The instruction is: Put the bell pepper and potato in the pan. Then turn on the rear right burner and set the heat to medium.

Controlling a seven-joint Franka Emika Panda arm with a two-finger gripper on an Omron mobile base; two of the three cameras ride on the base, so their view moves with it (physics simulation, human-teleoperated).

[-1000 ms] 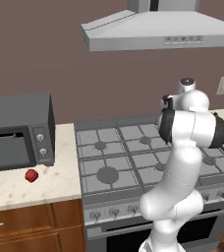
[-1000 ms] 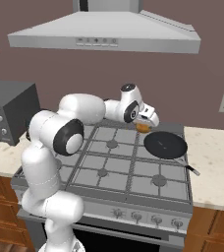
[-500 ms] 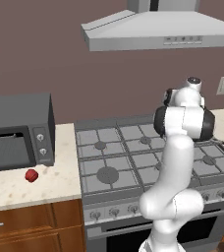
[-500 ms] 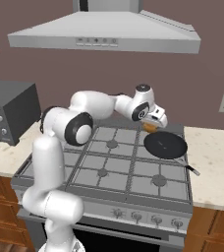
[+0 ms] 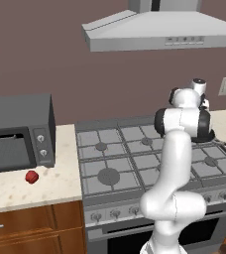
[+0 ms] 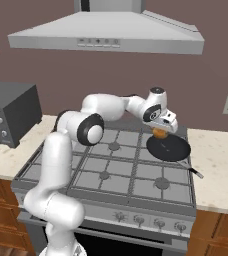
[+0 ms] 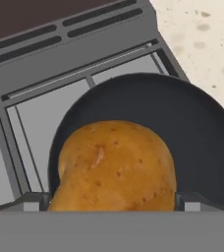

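My tool (image 6: 160, 131): stretched out over the rear right of the stove (image 6: 111, 170), above the rear left rim of the pan (image 6: 168, 148). Its jaws stand wide, one on each side of the potato (image 7: 115, 168); the hand view shows a finger tip (image 7: 31, 201) at either flank of it, but whether they press on it or merely stand beside it I cannot tell.

Potato: golden-brown, speckled, roundish. It sits between my fingers, over the pan's dark inside near the rim on the stove side. In the right base view it shows as an orange lump (image 6: 159, 133) just under my tool, at the pan's rear left edge.

Pan: shallow, black, round, on the rear right grate; its thin handle points toward the stove's front right corner.

Bell pepper (image 5: 31, 176): small, bright red, resting on the speckled desk (image 5: 16, 191) left of the stove, just in front of the dark oven box (image 5: 17, 131) and well apart from the pan.
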